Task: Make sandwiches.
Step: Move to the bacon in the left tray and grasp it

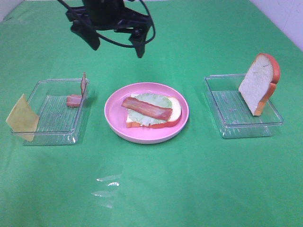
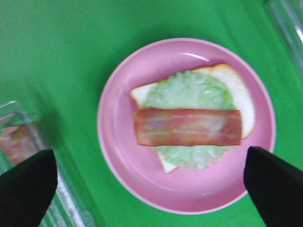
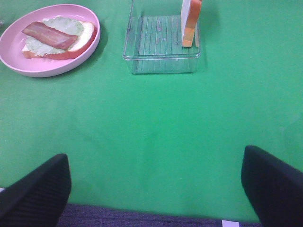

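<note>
Your left pincer hangs over the round pink plate with its black fingers spread wide. The open sandwich lies on that plate, below and between them: white bread slice, pale green lettuce, one reddish-brown bacon strip. Your right pincer is spread too, well away from the plate.

clear drop over the pink plate, clutter at both trays
my left gripper hangs jaws wide above the pink plate, nothing between it and the bacon strip topping the stack. left tray is fenced: cheese slice leaning on its outer wall, bacon piece standing at its inner rim. upright bread slice takes the right tray's far outer side. i see open green cloth in front.
</note>
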